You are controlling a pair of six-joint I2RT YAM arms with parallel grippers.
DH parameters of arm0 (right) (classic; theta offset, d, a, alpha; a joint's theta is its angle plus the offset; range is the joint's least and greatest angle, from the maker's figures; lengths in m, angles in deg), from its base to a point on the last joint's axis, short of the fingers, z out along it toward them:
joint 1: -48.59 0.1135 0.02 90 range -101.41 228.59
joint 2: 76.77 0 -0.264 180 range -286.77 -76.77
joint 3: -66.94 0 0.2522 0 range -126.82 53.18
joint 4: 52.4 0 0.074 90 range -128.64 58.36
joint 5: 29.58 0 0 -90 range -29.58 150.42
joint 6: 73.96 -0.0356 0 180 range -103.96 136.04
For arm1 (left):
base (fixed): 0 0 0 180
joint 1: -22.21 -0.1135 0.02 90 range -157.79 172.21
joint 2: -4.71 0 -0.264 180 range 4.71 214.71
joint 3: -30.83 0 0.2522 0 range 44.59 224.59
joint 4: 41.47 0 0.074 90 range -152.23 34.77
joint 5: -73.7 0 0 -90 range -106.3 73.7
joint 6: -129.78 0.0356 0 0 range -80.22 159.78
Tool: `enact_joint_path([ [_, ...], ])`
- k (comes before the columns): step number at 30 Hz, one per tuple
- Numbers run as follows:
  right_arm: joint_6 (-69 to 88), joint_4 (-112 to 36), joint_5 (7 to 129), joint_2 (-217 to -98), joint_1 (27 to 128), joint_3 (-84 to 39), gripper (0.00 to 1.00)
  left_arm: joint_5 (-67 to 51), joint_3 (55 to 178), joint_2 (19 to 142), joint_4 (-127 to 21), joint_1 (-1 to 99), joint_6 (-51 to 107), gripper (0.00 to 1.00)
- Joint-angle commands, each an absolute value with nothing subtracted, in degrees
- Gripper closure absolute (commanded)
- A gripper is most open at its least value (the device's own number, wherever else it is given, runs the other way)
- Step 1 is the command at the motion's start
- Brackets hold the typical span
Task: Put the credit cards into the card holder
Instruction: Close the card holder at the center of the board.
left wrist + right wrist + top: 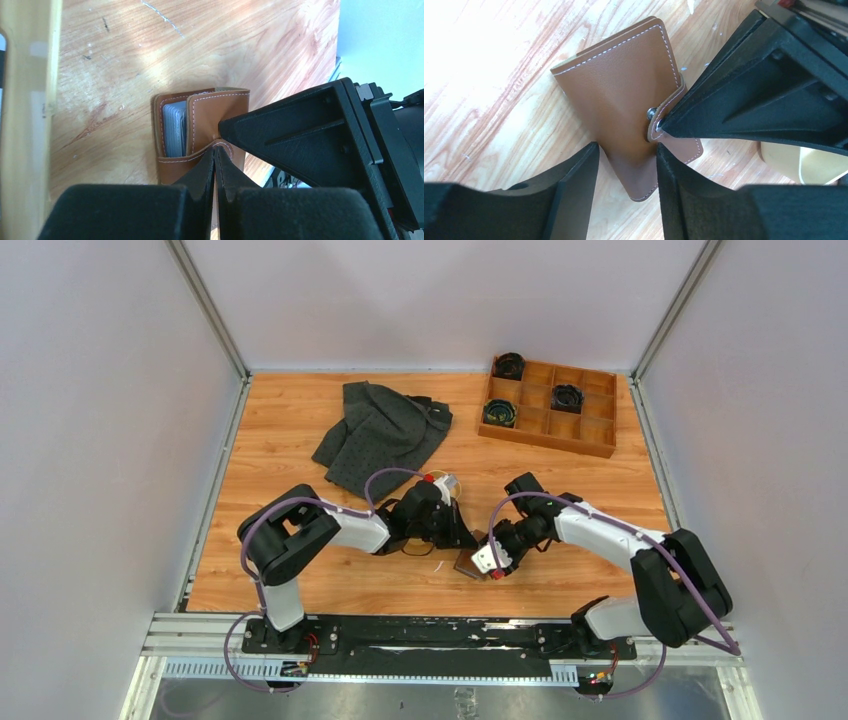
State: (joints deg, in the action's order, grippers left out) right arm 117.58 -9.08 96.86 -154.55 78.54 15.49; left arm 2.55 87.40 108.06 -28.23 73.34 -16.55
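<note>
You have the card holder (624,85) on the table (280,470) at lower centre of the top view, where both arms meet. From there only a brown sliver of it shows between the two wrists. Your left gripper (215,157) has its jaws pressed together, tips at the snap strap. Whether any leather is caught between them you cannot tell, because the fingers cover that spot. Your right gripper (626,146) has its jaws apart, straddling the holder's lower corner. That corner runs under the right-hand finger, so contact there is hard to judge. In the left wrist view the holder gapes a little, and grey credit cards (174,129) sit in the inner pocket. Only their upper part shows, and their number cannot be made out. A tan tray (796,162) is cut off at the lower right of the right wrist view. A dark cloth (385,435) and a wooden compartment box (550,405) lie toward the top of the top view.
</note>
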Motion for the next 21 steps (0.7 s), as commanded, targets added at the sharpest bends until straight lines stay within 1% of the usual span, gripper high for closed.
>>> enact_joint_path([
  [1,113.59,-0.68,90.12,-154.87,77.48,17.5,0.48,1.5,84.38,112.78,-34.4,75.04,-14.98,0.97],
  [5,114.75,2.85,91.73,-152.77,75.47,16.51,0.38,1.3,84.05,113.49,-34.34,75.03,-14.84,0.97],
  [9,114.92,5.36,93.13,-151.52,74.54,15.59,0.35,0.98,84.19,113.91,-34.39,74.94,-14.71,0.97],
  [17,115.15,11.36,98.32,-150.36,70.68,11.63,0.35,1.01,84.23,114.44,-34.32,74.83,-14.44,0.97],
  [19,115.27,13.21,101.38,-150.25,69.31,9.92,0.37,1.17,84.36,114.32,-34.33,74.81,-14.36,0.98],
  [21,115.0,14.66,104.69,-150.24,68.59,8.36,0.41,1.27,84.32,114.3,-34.38,74.81,-14.29,0.97],
])
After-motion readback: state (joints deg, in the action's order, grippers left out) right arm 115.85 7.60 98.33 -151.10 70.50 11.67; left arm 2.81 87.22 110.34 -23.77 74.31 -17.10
